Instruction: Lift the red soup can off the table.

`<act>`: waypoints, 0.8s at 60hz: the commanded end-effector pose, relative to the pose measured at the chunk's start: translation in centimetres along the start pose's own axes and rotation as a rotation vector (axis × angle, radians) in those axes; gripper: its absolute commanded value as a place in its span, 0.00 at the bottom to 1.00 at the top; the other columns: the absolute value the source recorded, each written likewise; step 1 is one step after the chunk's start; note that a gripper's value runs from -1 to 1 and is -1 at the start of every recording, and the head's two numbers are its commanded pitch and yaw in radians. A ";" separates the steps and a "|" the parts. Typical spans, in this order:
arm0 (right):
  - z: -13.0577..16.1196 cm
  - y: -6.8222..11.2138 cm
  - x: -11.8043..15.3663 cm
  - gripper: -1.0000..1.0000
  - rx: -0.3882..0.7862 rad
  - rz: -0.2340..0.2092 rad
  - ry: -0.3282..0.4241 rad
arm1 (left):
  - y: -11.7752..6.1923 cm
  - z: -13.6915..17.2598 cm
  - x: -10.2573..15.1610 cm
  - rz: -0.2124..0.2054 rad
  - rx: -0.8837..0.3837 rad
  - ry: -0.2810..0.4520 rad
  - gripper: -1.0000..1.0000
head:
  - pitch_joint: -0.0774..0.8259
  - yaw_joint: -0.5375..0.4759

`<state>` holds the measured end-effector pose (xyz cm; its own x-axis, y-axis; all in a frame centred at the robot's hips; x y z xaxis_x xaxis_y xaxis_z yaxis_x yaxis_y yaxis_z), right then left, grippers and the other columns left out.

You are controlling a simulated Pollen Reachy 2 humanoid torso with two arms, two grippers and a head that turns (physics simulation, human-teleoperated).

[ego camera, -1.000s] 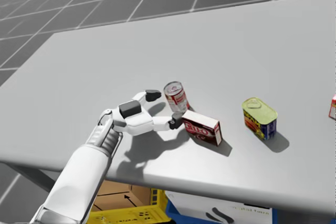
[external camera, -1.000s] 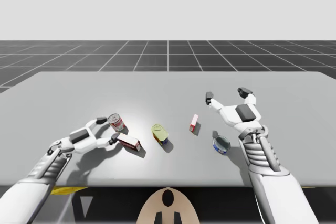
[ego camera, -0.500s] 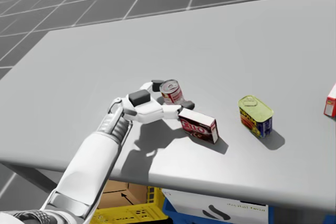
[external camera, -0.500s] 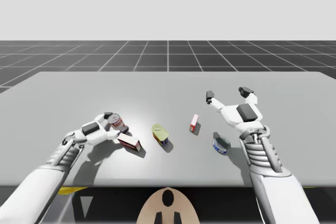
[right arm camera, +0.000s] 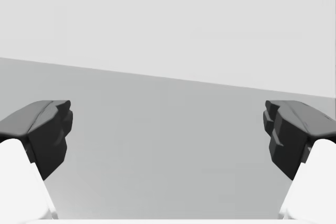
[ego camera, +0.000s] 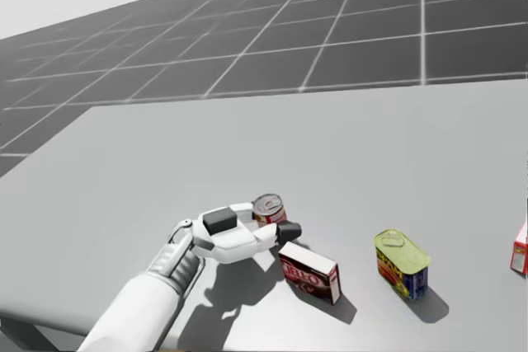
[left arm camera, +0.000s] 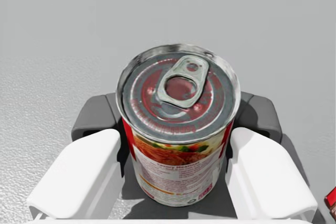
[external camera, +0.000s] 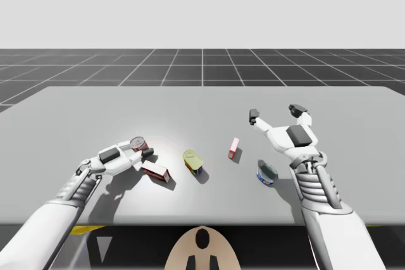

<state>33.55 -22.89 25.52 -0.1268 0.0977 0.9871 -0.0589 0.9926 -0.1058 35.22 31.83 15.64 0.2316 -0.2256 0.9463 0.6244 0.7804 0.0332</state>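
**A:** Where's it at? From my corner, the robot's left gripper (ego camera: 271,220) is pinching the red soup can (left arm camera: 178,114). The dark pads (left arm camera: 97,121) are pressed on it from both sides, and the can is upright with its silver pull-tab lid facing up.

**B:** Yep, same from here. The can's over at the robot's left, toward the front of the grey table (external camera: 202,102). Honestly can't tell if its base is on the surface or just off it, since the gripper hides the bottom.

**A:** There's a red rectangular box (ego camera: 308,272) lying right next to the nearer finger. Touching or not, I can't say.

**B:** Toward the middle there's a rectangular tin with a yellow top and blue sides (ego camera: 402,263). Past that is a small pink-and-white box (external camera: 233,148), and a blue round can (external camera: 266,172) sits close to the right arm.

**A:** And the right gripper (external camera: 274,113)?

**B:** Fingers spread wide, out past the blue round can and pointing away across the table. It's well apart from the soup can.
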 end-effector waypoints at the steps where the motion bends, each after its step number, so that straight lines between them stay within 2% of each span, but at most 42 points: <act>1: 0.1 -0.1 0.1 0.00 -0.004 -0.002 0.000 | 0.2 0.3 -0.5 -0.004 0.012 0.012 1.00 | 0.50 0.92; 5: 0.1 -0.2 0.1 0.00 -0.006 -0.005 -0.001 | 0.2 0.4 -0.5 -0.006 0.011 0.015 1.00 | 0.45 0.91; 13: 0.0 -0.3 0.1 0.00 -0.007 -0.006 0.000 | 0.2 0.5 -0.3 -0.010 0.011 0.017 1.00 | 0.42 0.93; 21: 0.0 -0.4 0.1 0.00 -0.007 -0.007 0.001 | 0.1 1.3 1.4 -0.044 0.019 -0.001 1.00 | 0.40 0.94; 32: -0.1 -0.4 0.1 0.00 -0.008 -0.003 0.001 | -0.1 3.5 5.7 -0.122 0.059 -0.056 1.00 | 0.40 0.94; 39: -0.1 -0.4 0.1 0.00 -0.008 -0.003 0.001 | 0.0 5.0 8.9 -0.151 0.102 -0.120 1.00 | 0.41 0.94; 48: -0.2 -0.5 0.1 0.00 -0.008 -0.004 0.001 | 0.0 6.8 13.9 -0.153 0.195 -0.246 1.00 | 0.41 0.95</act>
<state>33.69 -23.31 25.68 -0.1259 0.0942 0.9876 -0.0515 0.9935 -0.1013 32.91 32.73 24.36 0.1040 -0.2504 0.9625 0.5512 0.8201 0.1538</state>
